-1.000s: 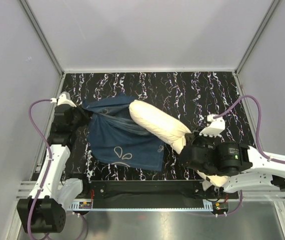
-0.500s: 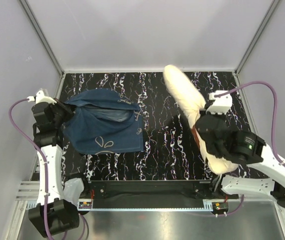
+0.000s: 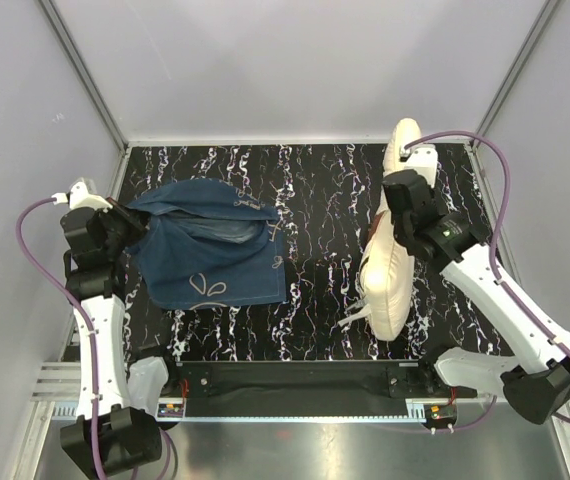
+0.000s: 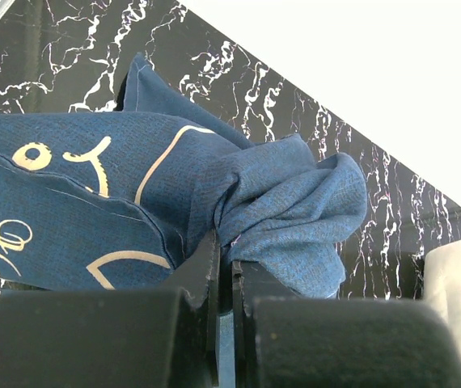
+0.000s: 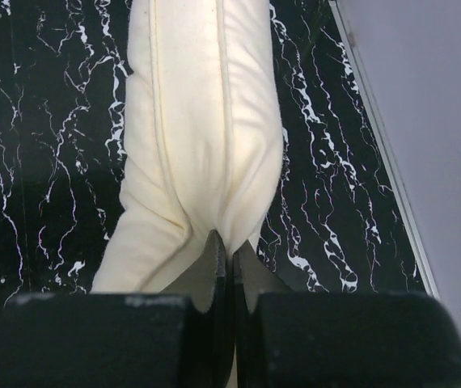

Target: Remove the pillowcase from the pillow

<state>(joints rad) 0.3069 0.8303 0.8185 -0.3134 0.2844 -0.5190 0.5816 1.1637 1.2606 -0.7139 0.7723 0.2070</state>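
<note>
The pillowcase (image 3: 210,255) lies in a loose heap at centre left of the top view, flattened and empty. Its left corner is gathered up toward the left gripper (image 4: 225,259). The pillow (image 3: 390,280) stands on edge at centre right of the frame, well apart from the case, with bare table (image 3: 315,190) between them.

Change over the last second: one second ago the pillow sat at mid-frame with one end over the case. Half a second ago it was clear of the fabric and raised toward the upper right. It now runs from the upper right down toward the lower right of the frame. The case has not shifted in the last half second.

Finger state: in the left wrist view the fingers are pressed together on a bunched fold of blue fabric. In the right wrist view the right gripper (image 5: 229,255) has its fingers pinched on a pleat of the cream pillow edge, and the cushion extends away up the frame.

Assessment: I judge the separation complete, since no part of the pillow is inside the case. What remains is to set both items down and release them. I cannot tell whether the pillow's lower end rests on the table or hangs from the grip.
</note>
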